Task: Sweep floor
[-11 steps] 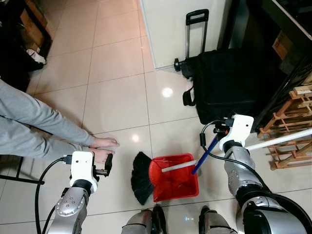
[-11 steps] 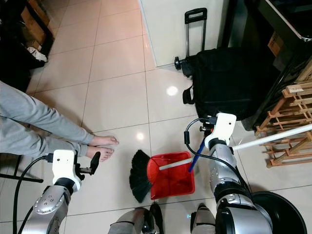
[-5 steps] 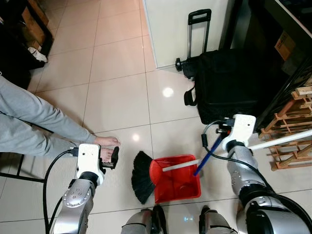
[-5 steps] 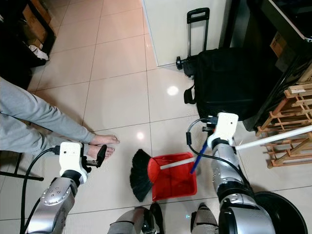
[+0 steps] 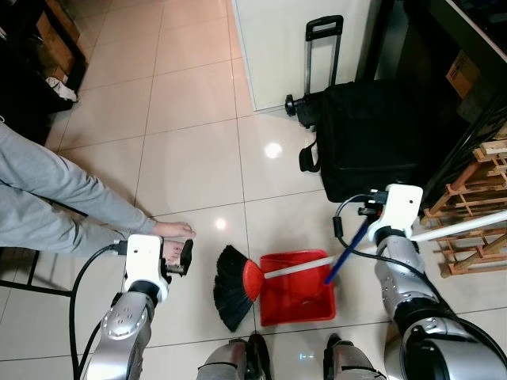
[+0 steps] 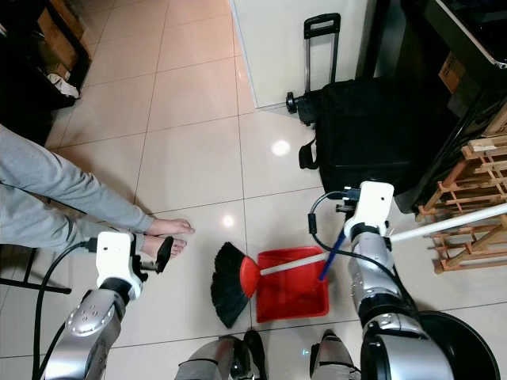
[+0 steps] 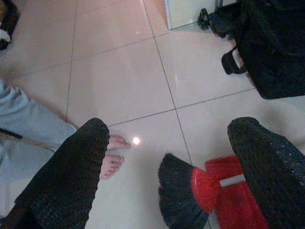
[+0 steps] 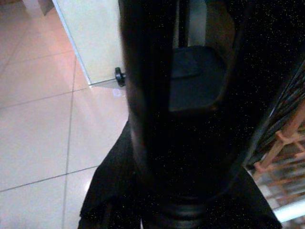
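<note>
I'm looking down at a glossy beige tiled floor (image 5: 190, 158), with a big black soft-sided suitcase (image 5: 372, 138) standing at the far right, its telescopic handle up against a pale cabinet panel (image 5: 293, 39). To its right sits a slatted wooden rack (image 5: 475, 206). On my left a person in grey trousers (image 5: 47, 198) is seated, one bare foot (image 5: 176, 230) planted on the tile close to my left arm. Now the task's things: a red plastic dustpan (image 5: 297, 289) lies flat on the floor just ahead of my feet, and a broom with a black bristle head (image 5: 230, 286), red collar and long white handle lies across it, the bristles on the tile just left of the pan and the white handle (image 5: 459, 226) running off to the right over the rack. A blue stick (image 5: 346, 255) slants up from the pan's right edge to my right gripper (image 6: 348, 229); the fingers are hidden there and the right wrist view is mostly black, so I cannot tell how they stand. My left gripper (image 7: 171, 162) hovers above the floor beside the person's foot, left of the bristles, holding nothing, its two black fingers (image 7: 71, 176) spread wide with the broom head visible between them.
</note>
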{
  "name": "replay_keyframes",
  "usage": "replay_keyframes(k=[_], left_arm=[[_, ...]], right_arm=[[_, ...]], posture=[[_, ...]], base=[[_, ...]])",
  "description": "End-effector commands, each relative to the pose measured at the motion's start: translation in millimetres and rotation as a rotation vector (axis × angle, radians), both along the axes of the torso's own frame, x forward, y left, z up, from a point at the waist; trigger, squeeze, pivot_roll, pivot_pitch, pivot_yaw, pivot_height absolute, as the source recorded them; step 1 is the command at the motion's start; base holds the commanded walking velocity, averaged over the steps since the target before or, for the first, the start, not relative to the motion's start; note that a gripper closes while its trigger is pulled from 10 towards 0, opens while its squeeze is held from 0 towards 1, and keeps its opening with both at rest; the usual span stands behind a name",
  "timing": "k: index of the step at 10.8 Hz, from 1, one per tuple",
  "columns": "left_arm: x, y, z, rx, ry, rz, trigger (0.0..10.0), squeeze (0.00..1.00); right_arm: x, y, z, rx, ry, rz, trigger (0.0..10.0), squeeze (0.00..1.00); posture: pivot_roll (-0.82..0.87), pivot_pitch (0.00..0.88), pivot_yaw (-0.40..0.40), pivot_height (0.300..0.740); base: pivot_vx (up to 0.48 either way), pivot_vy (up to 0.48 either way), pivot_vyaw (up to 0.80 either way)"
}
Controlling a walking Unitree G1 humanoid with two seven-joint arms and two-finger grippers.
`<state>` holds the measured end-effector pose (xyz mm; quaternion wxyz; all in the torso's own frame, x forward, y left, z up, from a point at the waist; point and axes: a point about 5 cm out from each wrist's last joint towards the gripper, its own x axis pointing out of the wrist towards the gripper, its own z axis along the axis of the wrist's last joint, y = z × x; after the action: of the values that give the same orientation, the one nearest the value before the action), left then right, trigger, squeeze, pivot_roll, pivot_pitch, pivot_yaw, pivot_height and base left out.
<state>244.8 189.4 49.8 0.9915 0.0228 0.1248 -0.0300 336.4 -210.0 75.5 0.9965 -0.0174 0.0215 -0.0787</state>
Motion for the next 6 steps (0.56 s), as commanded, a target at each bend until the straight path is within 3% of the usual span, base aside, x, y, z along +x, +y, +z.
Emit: replay_keyframes(k=[1,6], left_arm=[[-6.8,9.9,-3,0.023,0.015,0.021,10.0,0.0],[-8.4,15.9,-2,0.043,0.022,0.022,10.0,0.0]], right_arm=[[1.8,-3.0,4,-0.026,-0.014,-0.009,10.0,0.0],[1.4,-47.5,22,-0.085,-0.041,-0.116,10.0,0.0]], posture=[[-0.01,0.236,0.199,0.74],[-0.01,0.242,0.213,0.74]], base=[[0.0,0.0,0.0],[0.0,0.0,0.0]])
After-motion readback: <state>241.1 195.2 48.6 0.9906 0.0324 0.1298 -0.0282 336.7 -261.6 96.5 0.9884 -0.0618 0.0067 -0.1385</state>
